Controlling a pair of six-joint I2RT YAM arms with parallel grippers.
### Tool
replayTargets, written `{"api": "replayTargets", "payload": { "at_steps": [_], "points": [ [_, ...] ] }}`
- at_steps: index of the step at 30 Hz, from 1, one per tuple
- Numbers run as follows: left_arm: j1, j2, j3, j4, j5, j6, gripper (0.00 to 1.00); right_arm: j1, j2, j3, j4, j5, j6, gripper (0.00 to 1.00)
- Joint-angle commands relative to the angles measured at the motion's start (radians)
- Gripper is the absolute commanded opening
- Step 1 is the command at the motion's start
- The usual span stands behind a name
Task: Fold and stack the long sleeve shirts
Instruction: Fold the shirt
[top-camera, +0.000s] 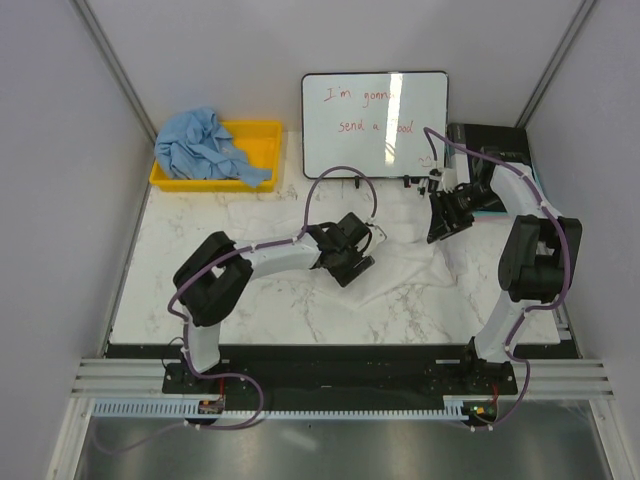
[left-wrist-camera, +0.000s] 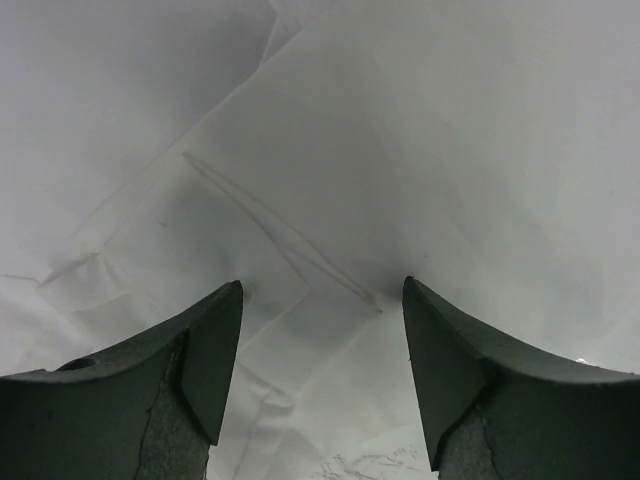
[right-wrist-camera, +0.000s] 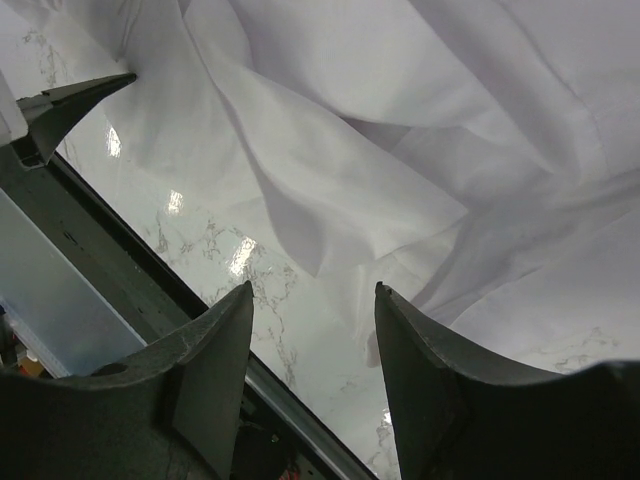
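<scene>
The large white wrinkled cloth shirt (top-camera: 400, 272) lies on the white marble table (top-camera: 250, 315) between the arms. Its outline is hard to separate from the pale surface, and its sleeves cannot be made out. The light blue cloth shirt (top-camera: 200, 145) is bunched in the yellow plastic bin (top-camera: 265, 130) at the far left. Count: two shirts, one bin. The left gripper (left-wrist-camera: 322, 290) and right gripper (right-wrist-camera: 312, 290) are both spread over white cloth, pinching nothing.

white shirt (top-camera: 410, 278) partly under left arm (top-camera: 285, 252), edges cropped
</scene>
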Motion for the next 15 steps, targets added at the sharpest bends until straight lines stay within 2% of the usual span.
{"api": "replayTargets", "payload": {
  "at_steps": [1, 5, 7, 10, 11, 13, 14, 15],
  "points": [
    [-0.004, 0.04, 0.056, 0.048, -0.09, -0.015, 0.69, 0.006, 0.005, -0.012, 0.014, -0.003, -0.001, 0.6],
    [-0.003, 0.021, 0.046, 0.053, -0.105, 0.0, 0.6, 0.006, -0.006, -0.026, 0.014, 0.002, -0.005, 0.6],
    [-0.003, 0.001, 0.036, 0.052, -0.104, 0.009, 0.51, 0.008, -0.009, -0.028, 0.013, 0.005, -0.013, 0.59],
    [0.007, -0.041, 0.024, 0.052, -0.099, 0.021, 0.34, 0.006, -0.017, -0.032, 0.011, 0.008, -0.021, 0.59],
    [0.01, -0.049, 0.017, 0.052, -0.099, 0.026, 0.24, 0.008, -0.017, -0.031, 0.01, 0.006, -0.019, 0.6],
    [0.026, -0.069, 0.012, 0.041, -0.098, 0.044, 0.12, 0.008, -0.017, -0.026, 0.01, 0.0, -0.019, 0.59],
    [0.034, -0.077, 0.006, 0.038, -0.095, 0.049, 0.02, 0.009, -0.017, -0.022, 0.008, -0.003, -0.019, 0.59],
    [0.049, -0.086, 0.003, 0.036, -0.095, 0.055, 0.02, 0.009, -0.018, -0.017, 0.01, -0.012, -0.018, 0.59]
  ]
}}
